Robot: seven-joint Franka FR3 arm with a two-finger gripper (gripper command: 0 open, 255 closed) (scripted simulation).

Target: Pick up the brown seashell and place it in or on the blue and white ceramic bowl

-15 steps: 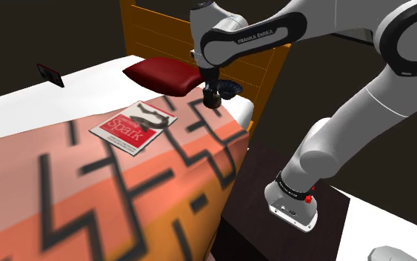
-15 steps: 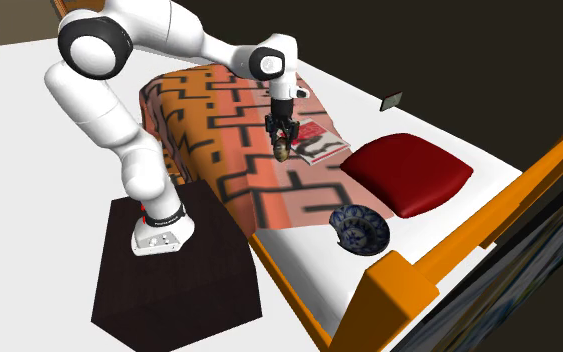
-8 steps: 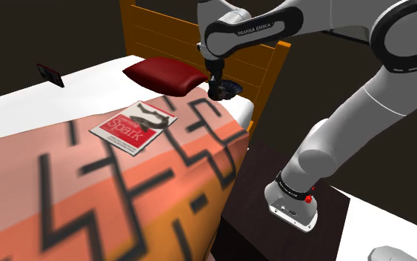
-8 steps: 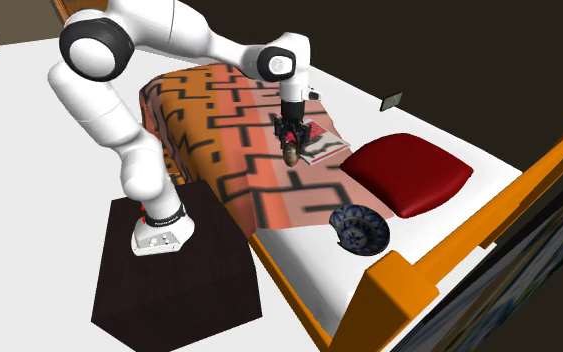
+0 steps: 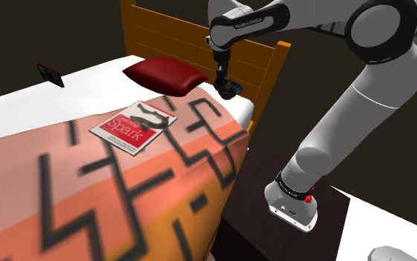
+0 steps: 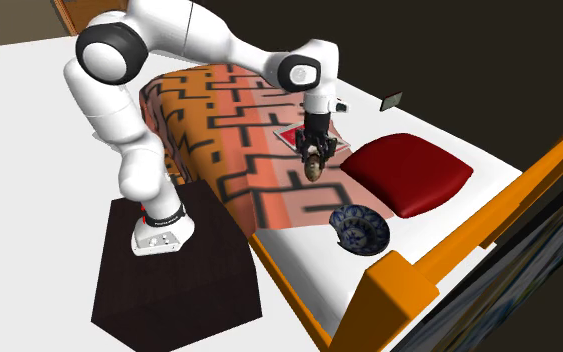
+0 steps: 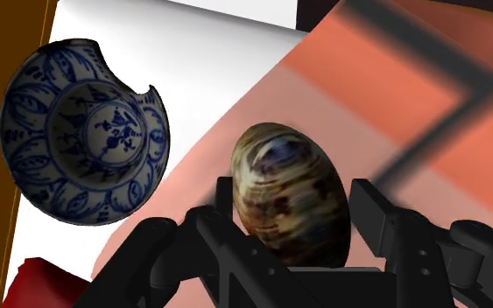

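Now, tool point(image 6: 314, 164): points down over the bed, narrowed onto the shell, one finger on each of its sides; in the wrist view point(image 7: 292, 203) the fingers point(image 7: 369, 210) flank it.
Shell point(image 7: 290, 191): egg-shaped, mottled brown with pale bands; held in the air, clear of the bedding, above the blanket's edge point(image 6: 314, 170).
Bowl point(image 7: 82, 144): blue and white, patterned inside, with a notch in its rim; lies on the white sheet point(image 7: 209, 52) just off the blanket's edge, apart from the shell. In the second exterior view point(image 6: 359, 230) it sits near the pillow and close to the orange bed frame point(image 6: 394, 275).
Blanket point(image 5: 88, 193): orange and pink with black zigzag lines.
Pillow point(image 6: 407, 172): dark red, on the sheet by the headboard point(image 5: 169, 37).
Magazine point(image 5: 134, 124): red-and-white cover, flat on the blanket, on the shoulder view's left of the tool point(image 5: 225, 87).
Card point(image 5: 50, 74): small, dark, on the far side of the sheet.
Stand point(image 6: 174, 270): dark box beside the bed, carrying the arm's base.
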